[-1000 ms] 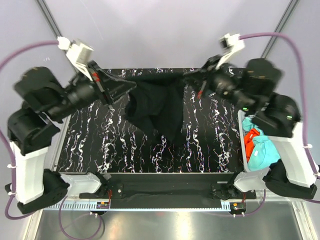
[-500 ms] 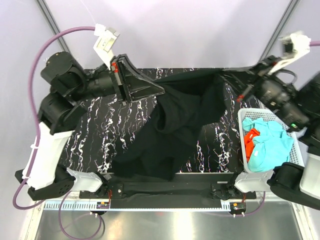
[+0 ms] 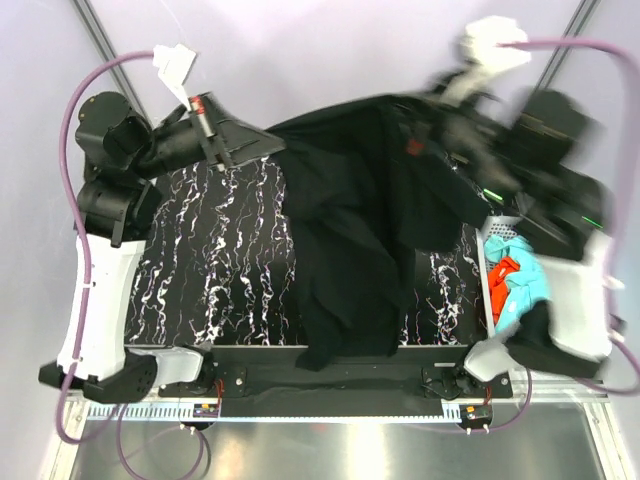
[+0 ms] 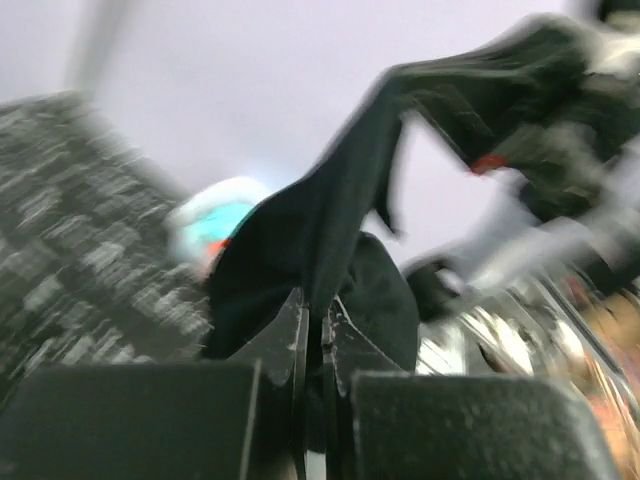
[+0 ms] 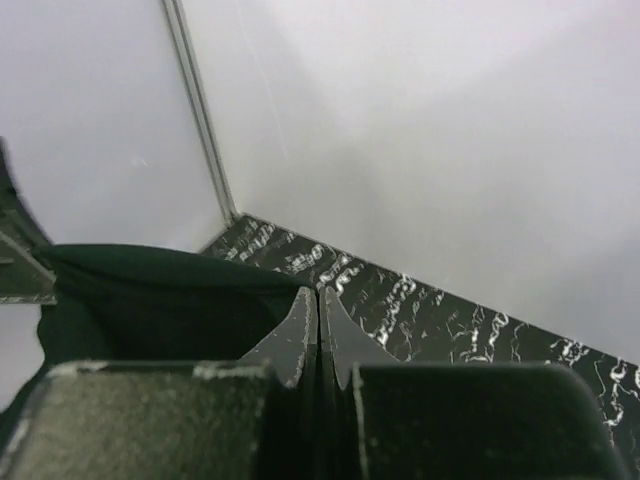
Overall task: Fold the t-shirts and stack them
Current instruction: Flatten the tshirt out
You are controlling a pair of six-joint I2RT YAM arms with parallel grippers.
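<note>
Aloft, black t-shirt (image 3: 350, 230) edge between left claw (image 4: 320, 322) and right claw (image 5: 318, 312)

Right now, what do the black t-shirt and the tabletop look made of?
Black t-shirt: soft matte cloth, probably knit cotton; it drapes in limp folds. Tabletop: hard, smooth black surface with white marble-like veining, possibly printed laminate rather than stone.

Nothing written, no brand, number or sign, can be read in any view. The black t-shirt (image 3: 350, 230) shows plain cloth. A small red patch (image 3: 197, 103) on the left arm (image 3: 110, 215) and another red patch (image 3: 413, 147) on the right arm (image 3: 560, 150) are too blurred to read. The small circuit boards (image 3: 205, 407) at the near edge of the surface (image 3: 220, 260) are too small to read.
</note>
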